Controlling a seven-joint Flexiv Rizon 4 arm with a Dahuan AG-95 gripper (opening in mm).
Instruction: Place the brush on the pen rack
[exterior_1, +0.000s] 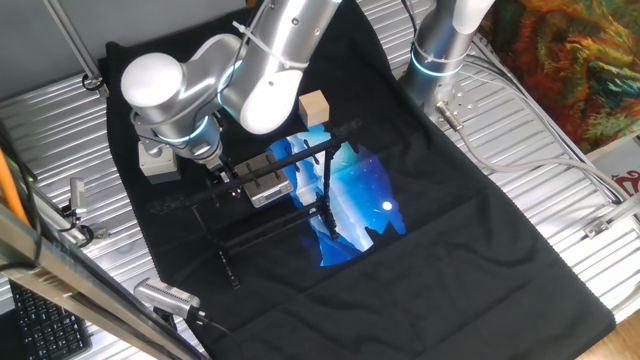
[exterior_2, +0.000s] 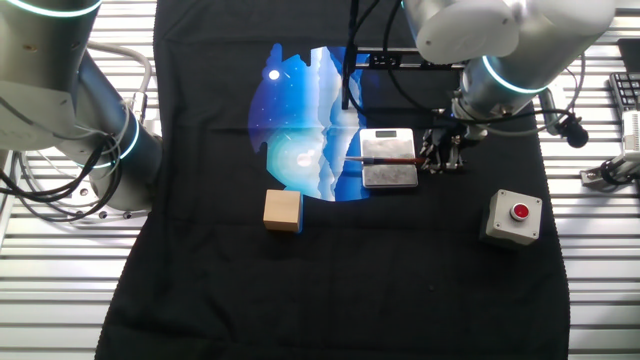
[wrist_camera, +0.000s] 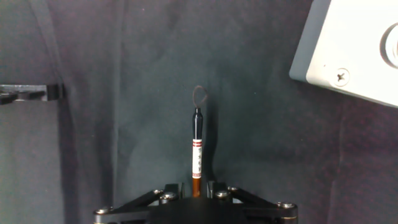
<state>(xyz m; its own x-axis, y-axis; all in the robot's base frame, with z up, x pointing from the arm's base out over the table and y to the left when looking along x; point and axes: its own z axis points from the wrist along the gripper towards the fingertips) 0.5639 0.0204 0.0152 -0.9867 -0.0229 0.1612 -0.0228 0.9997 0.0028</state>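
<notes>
1. Broadly, the arm (exterior_1: 260, 70) reaches down over the black cloth (exterior_1: 480, 240) that covers the table, with its gripper (exterior_2: 440, 155) just beside the right-hand edge of the digital scale (exterior_2: 390, 160) in the other fixed view.
2. Next in size, the grey box with the red button (exterior_2: 514, 216) sits well apart from the scale, and the wooden cube (exterior_2: 283, 211) sits off on the scale's other side; neither is in the path.
3. Over the scale itself, a small, flat grey device, the brush (exterior_2: 385, 159) stretches across the top from the gripper side. Whether the shaft already touches the scale's flat top or hangs just above it cannot be told from these views.
4. As for the fingers (wrist_camera: 209, 186), the hand view shows them narrow, pinching the reddish-brown shaft of the brush, which points straight out from between them with its dark tip forward.
5. To do this step well, I judge the shaft should be lifted to the black rack and hung by its loop on a peg, and only then released; letting go early or with a tilt could let so thin a stick fall from the peg.
6. Regarding containers, none shows; the black rack with pegs is the only holder, and nothing besides the brush lies over the scale.
</notes>
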